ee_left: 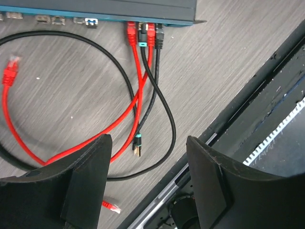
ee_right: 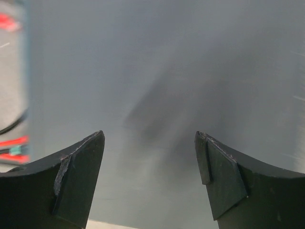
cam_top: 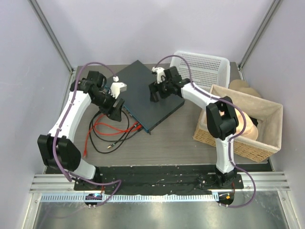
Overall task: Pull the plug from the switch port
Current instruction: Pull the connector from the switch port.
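Observation:
The switch is a flat dark slate-grey box lying at an angle mid-table. Its bluish front edge runs along the top of the left wrist view. Several plugs sit in adjacent ports: red, black with a teal band, red and black. My left gripper is open and empty, back from that edge over the loose cables. My right gripper is open and empty, just above the switch's top.
Red and black cables loop on the table, with loose ends: a red plug, a teal-banded black plug and another red plug. A white perforated basket and a lined wicker basket stand at the right. A black base rail runs along the near edge.

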